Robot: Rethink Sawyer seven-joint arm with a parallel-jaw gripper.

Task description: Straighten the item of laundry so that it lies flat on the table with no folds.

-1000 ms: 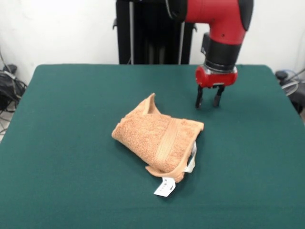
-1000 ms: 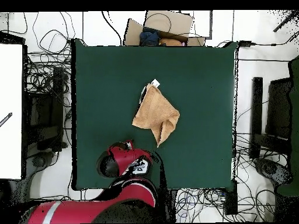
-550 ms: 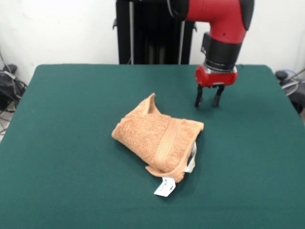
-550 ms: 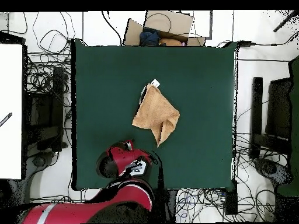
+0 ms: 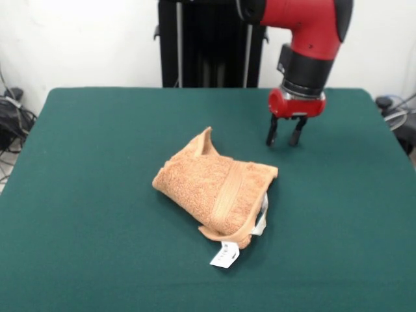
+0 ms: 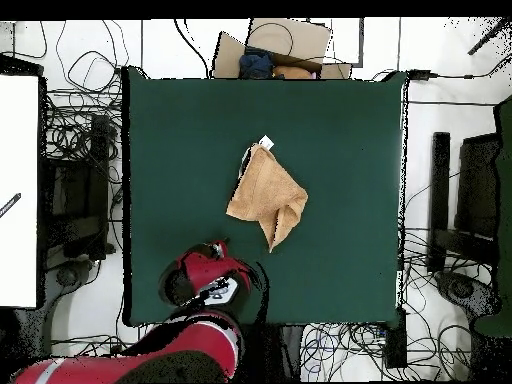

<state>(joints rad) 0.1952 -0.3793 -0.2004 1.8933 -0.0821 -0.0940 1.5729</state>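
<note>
And here's the picture: the orange-tan terry hand towel [image 5: 216, 189] sits bunched near the middle of the big dark green cloth-topped table [image 5: 97, 162], folded over itself, one corner poking up, its woven border band doubled across the top. A white tag [image 5: 224, 254] trails out at the near edge. Nothing flat about it yet! The red and black arm's gripper [image 5: 285, 136] hangs above the table, off to one side of the towel and well apart from it, its two dark fingers spread wide and holding nothing. So the job looks barely begun: every fold is there to be opened, and no grasp is made yet.
</note>
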